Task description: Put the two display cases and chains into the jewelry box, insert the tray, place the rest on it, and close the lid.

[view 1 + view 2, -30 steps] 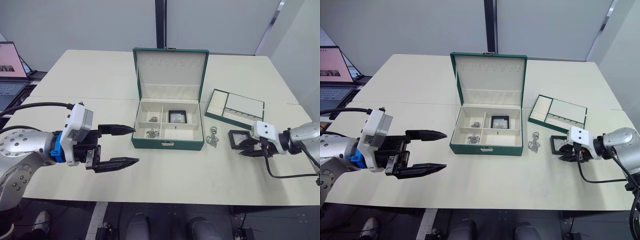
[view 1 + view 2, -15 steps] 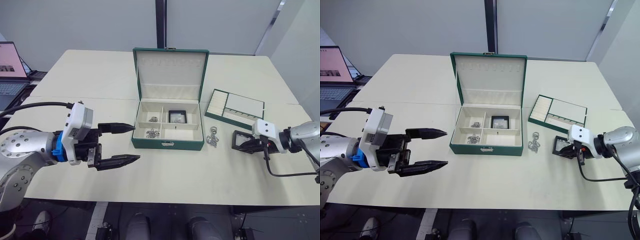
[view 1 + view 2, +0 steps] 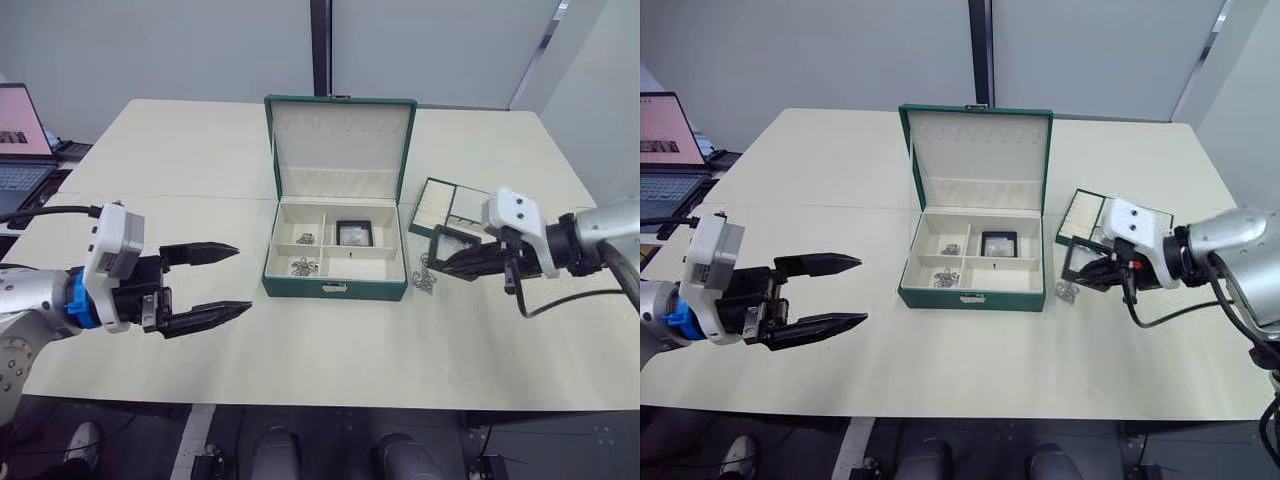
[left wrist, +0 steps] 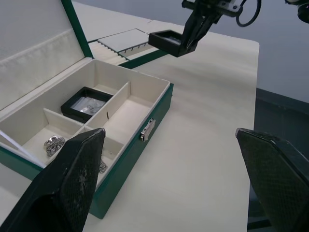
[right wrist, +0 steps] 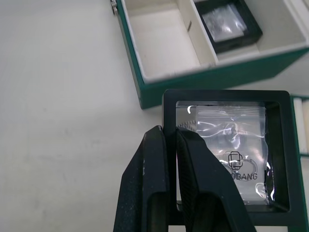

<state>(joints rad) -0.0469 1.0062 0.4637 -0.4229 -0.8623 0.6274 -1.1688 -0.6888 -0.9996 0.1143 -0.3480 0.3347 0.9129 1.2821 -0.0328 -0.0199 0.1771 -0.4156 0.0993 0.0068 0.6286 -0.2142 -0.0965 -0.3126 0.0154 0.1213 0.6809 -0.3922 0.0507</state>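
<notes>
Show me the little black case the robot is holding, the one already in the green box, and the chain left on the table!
held display case (image 5: 227, 137), right wrist view, clear window.
display case in the jewelry box (image 3: 352, 233), left eye view, window centre.
loose chain (image 3: 424, 279), left eye view, link bunch.

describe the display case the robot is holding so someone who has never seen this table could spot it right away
Start at the large dark green jewelry box open mid-table and look just past its right end. There the right gripper pinches a small square black-framed display case with a clear window, lifted off the table. Its twin display case lies flat inside the box.
</notes>
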